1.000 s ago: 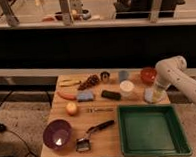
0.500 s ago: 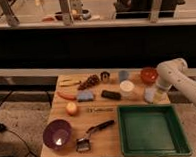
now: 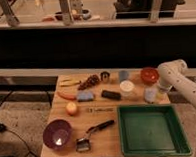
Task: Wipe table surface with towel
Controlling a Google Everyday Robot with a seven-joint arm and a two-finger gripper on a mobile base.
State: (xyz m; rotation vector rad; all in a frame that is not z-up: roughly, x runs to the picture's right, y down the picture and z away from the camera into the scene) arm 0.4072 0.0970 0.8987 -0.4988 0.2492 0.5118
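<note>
A wooden table (image 3: 109,120) holds many small items. A small blue folded pad (image 3: 85,96), the only cloth-like thing in view, lies left of centre beside a carrot (image 3: 66,95). My white arm (image 3: 172,71) reaches in from the right. Its gripper (image 3: 159,87) is at the table's right edge, next to a pale cup (image 3: 151,94) and just below a red bowl (image 3: 149,75). The gripper is far from the blue pad, and nothing shows in it.
A green tray (image 3: 179,138) fills the front right. A purple bowl (image 3: 57,134) and a black-handled utensil (image 3: 94,132) sit at the front left. Banana (image 3: 69,83), grapes (image 3: 89,82), metal cup (image 3: 105,76), white cup (image 3: 126,86) and a black block (image 3: 111,94) crowd the back.
The end of my arm has shifted slightly lower along the table's right edge. Nothing on the table has moved.
</note>
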